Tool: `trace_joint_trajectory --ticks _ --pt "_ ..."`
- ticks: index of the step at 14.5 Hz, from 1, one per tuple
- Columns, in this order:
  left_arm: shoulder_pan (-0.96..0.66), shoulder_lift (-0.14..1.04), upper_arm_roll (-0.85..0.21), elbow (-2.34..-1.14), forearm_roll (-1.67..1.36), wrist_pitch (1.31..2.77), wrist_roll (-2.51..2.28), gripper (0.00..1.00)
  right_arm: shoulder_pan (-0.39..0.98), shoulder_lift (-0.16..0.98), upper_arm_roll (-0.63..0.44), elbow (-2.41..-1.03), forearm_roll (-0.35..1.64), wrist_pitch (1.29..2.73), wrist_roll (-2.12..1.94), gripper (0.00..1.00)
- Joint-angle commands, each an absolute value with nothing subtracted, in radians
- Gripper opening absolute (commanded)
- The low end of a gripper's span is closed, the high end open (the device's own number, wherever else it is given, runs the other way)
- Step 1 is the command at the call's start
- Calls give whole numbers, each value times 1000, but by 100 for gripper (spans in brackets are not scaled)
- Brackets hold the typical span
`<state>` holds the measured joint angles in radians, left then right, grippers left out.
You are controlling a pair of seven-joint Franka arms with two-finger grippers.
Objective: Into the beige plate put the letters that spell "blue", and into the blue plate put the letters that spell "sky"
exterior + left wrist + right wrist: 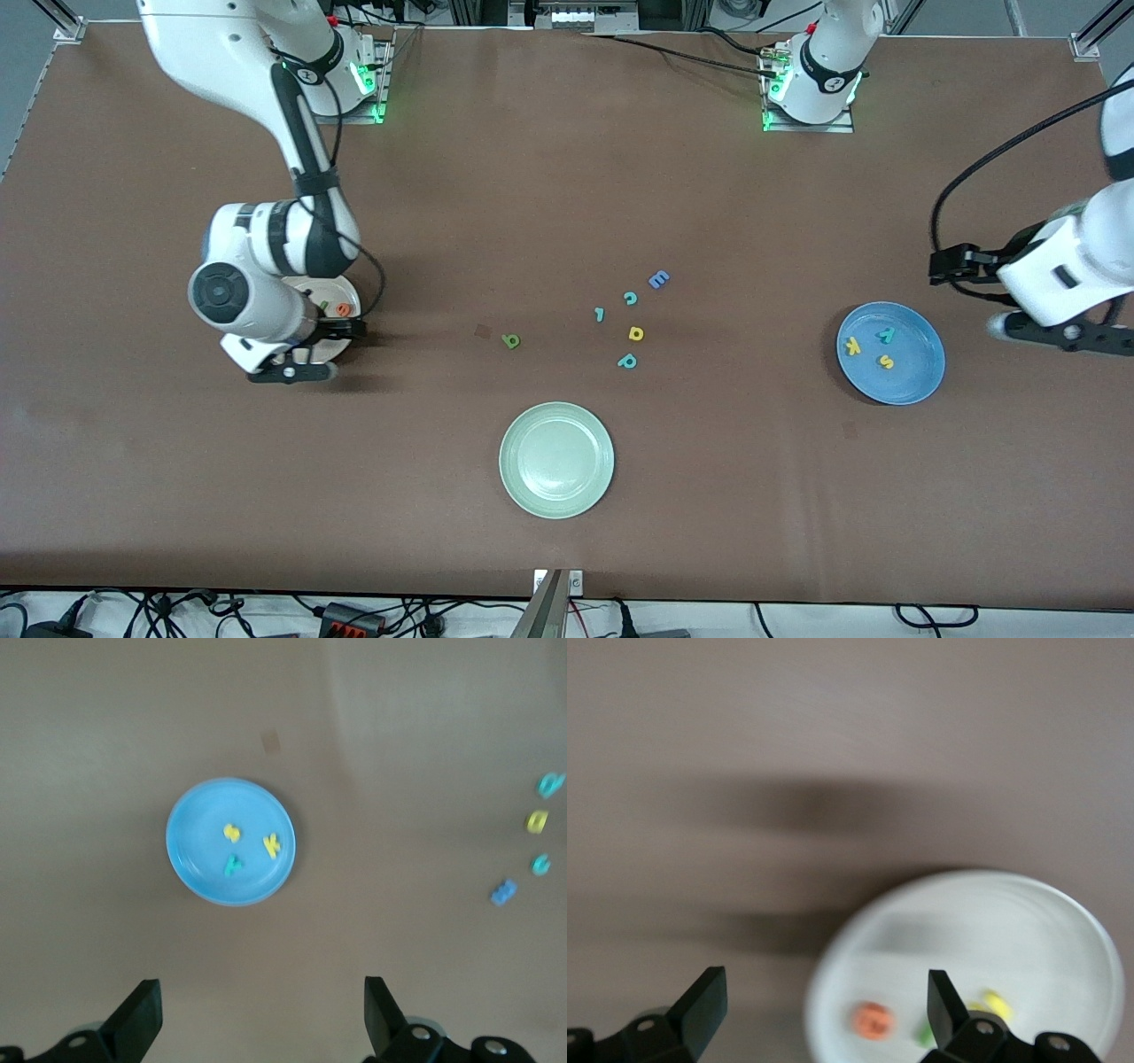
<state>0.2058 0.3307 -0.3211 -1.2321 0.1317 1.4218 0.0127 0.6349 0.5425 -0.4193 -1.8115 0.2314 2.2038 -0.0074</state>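
Beige and shallow, the round raised-rim plate (983, 930) lies under the right gripper (819, 1019), whose fingers stand wide apart and empty; a small orange foam "e" (873, 1020) and a yellow foam piece (998, 1004) lie inside. Next, I judge, move across to the green letter right of the beige plate. The left gripper (257, 1010) is moving high above the table, spread, beside the sky-blue plate (190, 864) holding "s", "k", "y". The right arm hides most of the beige plate from the front, so its count is unclear.
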Motion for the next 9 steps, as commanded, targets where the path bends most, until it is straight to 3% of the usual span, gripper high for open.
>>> trace_joint_trajectory --ticks 1,5,7,9 --pt "76 148 -129 -1418 46 1564 -47 100 676 586 -367 -1720 233 2187 -29 100" --pt "15 -58 -55 -1720 18 1748 -91 100 753 669 -316 -1594 235 2195 -113 100" --pt "-33 -107 0 -1788 18 1766 -83 100 808 713 -313 -1550 241 2203 -101 100" --pt "-63 -104 44 -1784 14 1766 -74 100 853 753 -313 -1505 239 2203 -100 100"
